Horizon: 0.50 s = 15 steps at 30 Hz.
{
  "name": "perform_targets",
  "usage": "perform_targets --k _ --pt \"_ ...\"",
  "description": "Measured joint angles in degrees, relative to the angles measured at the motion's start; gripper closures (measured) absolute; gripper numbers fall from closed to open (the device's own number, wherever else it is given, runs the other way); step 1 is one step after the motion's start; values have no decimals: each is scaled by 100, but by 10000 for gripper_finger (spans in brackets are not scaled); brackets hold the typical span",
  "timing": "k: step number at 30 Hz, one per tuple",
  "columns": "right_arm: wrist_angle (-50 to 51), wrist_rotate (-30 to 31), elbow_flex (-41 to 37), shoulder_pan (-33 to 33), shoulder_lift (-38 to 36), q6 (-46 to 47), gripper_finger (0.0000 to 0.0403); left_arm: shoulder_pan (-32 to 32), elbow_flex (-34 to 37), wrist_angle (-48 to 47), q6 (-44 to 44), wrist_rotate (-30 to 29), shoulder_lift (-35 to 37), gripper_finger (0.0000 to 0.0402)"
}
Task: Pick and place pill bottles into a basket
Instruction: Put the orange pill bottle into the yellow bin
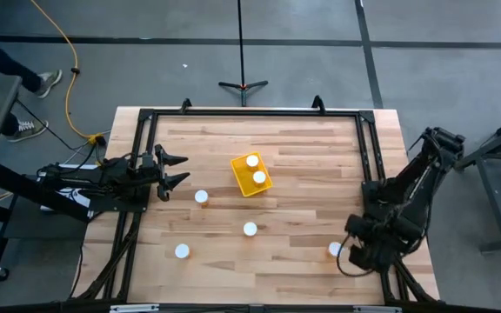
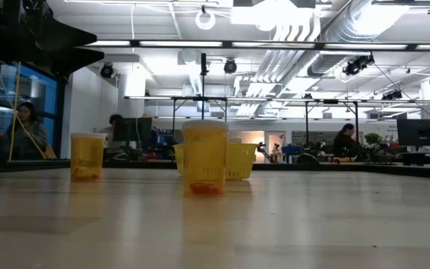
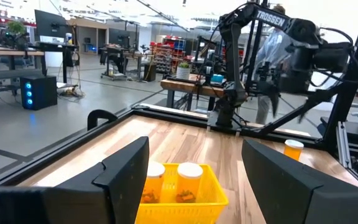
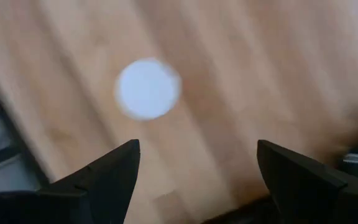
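The yellow basket [image 1: 243,184] stands mid-table with two white-capped pill bottles [image 1: 256,169] upright inside it; the left wrist view shows them too [image 3: 189,177]. Several more pill bottles stand upright on the wood: one [image 1: 201,196], one [image 1: 250,229], one [image 1: 182,251] and one near the right edge [image 1: 334,249]. My right gripper [image 1: 353,252] points down beside that last bottle, whose white cap [image 4: 148,88] shows beyond its open fingers [image 4: 197,162]. My left gripper [image 1: 177,169] waits open at the table's left, aimed level at the basket [image 3: 179,199].
A black metal frame [image 1: 259,113] runs around the tabletop. In the low view one bottle [image 2: 204,166] stands in front of the basket [image 2: 239,159] and another [image 2: 87,155] to its left. People sit at desks in the room behind.
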<state>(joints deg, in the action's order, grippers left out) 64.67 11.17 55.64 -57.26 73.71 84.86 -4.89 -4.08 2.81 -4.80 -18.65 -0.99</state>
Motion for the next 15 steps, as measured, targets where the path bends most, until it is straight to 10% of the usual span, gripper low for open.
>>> perform_targets --k 15 --pt "-1201 1362 -680 -579 7 -784 89 0 0 4 -2 -1 2 110"
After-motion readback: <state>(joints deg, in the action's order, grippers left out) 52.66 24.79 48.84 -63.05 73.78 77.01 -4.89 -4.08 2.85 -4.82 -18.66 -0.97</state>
